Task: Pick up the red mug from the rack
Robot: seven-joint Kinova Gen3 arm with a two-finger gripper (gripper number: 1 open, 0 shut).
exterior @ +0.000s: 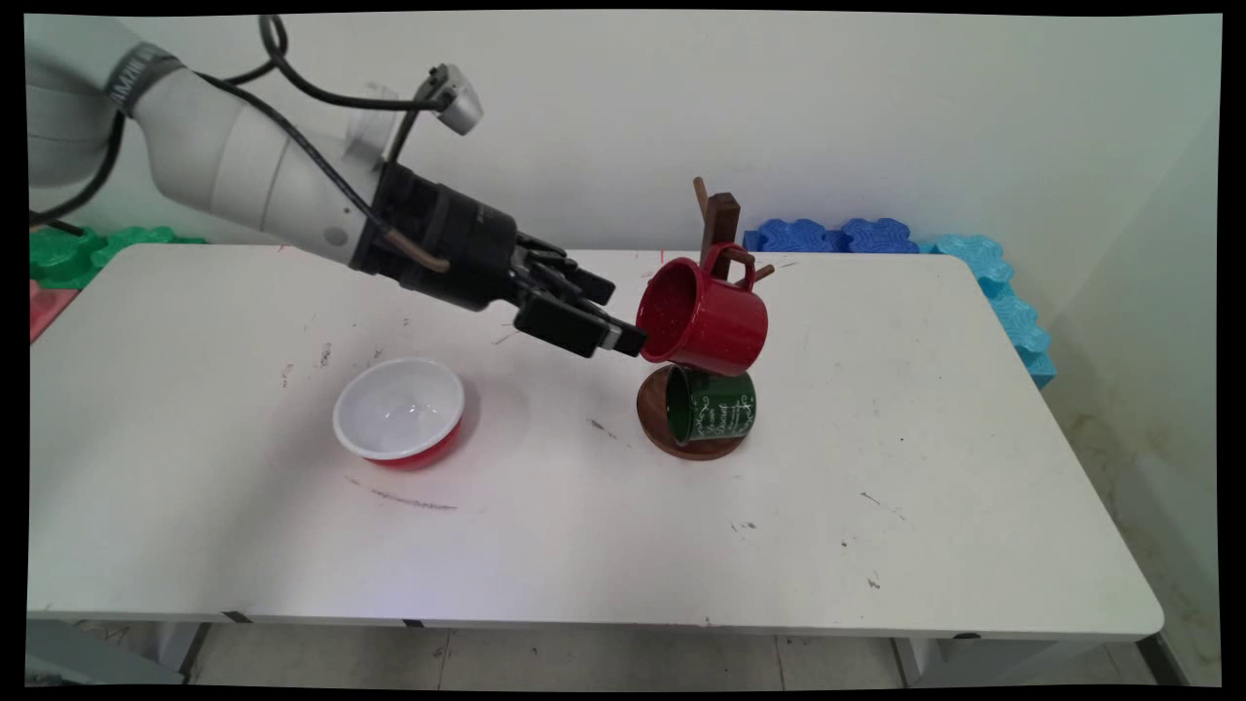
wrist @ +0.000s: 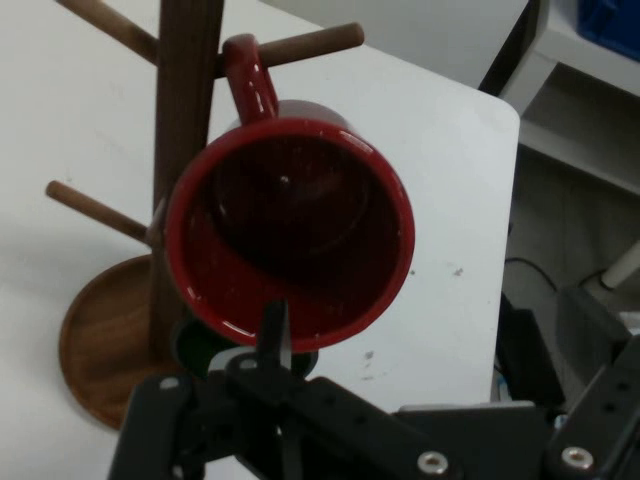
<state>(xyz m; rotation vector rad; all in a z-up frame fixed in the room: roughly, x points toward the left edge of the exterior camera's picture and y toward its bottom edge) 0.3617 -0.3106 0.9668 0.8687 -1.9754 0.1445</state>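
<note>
A red mug (exterior: 715, 321) hangs by its handle on a peg of the wooden mug tree (exterior: 722, 219), mouth turned left toward my hand. My gripper (exterior: 631, 339) reaches in from the left, open at the lower rim of the red mug. In the hand view the red mug (wrist: 290, 225) fills the middle, and the gripper (wrist: 272, 335) is open at its near rim, one finger inside the mouth. The mug tree (wrist: 185, 80) stands just behind. A green mug (exterior: 720, 407) hangs lower on the tree, above its round base (exterior: 650, 409); only a sliver of the green mug (wrist: 200, 350) shows in the hand view.
A white bowl with a red outside (exterior: 399, 409) sits left of the tree, below my arm. Blue foam tiles (exterior: 837, 236) lie along the far right edge of the table, and green ones (exterior: 68, 248) at the far left.
</note>
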